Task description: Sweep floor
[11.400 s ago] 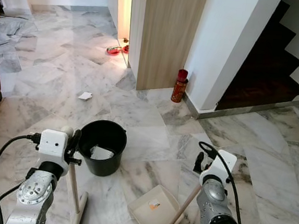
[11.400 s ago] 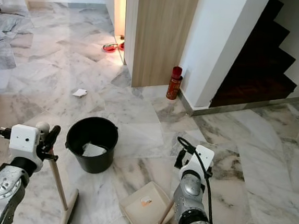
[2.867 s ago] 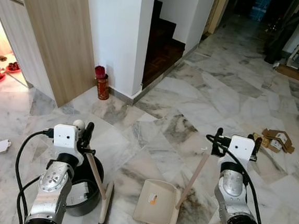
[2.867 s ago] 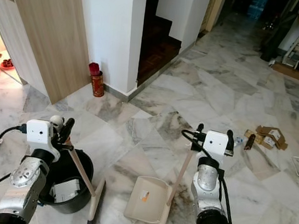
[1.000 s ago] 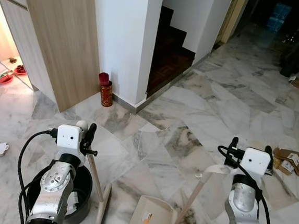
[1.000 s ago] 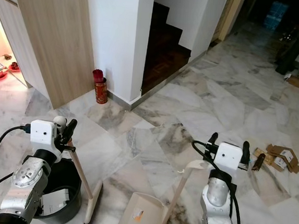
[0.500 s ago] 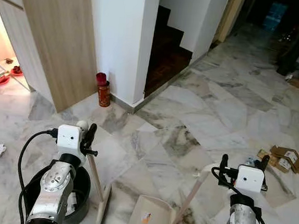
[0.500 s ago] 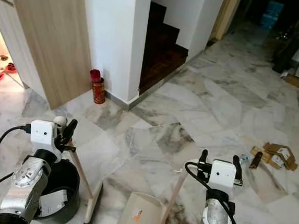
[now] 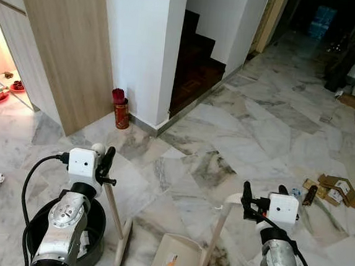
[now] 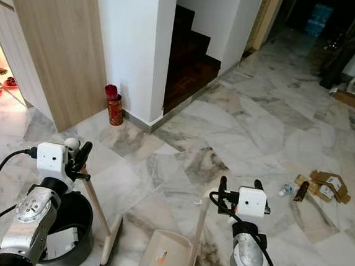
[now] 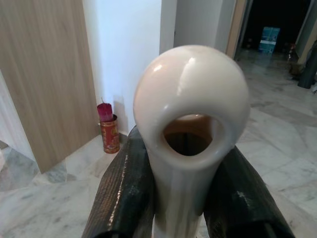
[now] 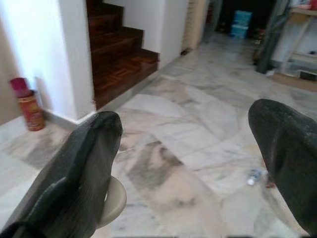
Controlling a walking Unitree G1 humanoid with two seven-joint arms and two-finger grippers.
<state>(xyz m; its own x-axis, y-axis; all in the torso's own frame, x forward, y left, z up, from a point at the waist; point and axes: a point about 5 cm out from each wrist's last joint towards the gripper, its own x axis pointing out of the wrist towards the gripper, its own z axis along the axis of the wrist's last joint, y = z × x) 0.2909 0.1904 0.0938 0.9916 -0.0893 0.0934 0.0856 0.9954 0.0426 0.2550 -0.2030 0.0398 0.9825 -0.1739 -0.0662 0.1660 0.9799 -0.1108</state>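
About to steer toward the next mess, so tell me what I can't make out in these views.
- Broom bristles: cut off by the bottom edge, head views.
- Bucket contents: mostly hidden behind the left gripper arm.
- Dustpan front: cut off at the bottom edge.
- Cardboard scraps and small bottle: too small to identify.

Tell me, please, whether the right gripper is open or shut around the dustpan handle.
Open. In the right wrist view the right gripper has its two fingers spread wide, with the dustpan handle tip beside one finger, not clamped.
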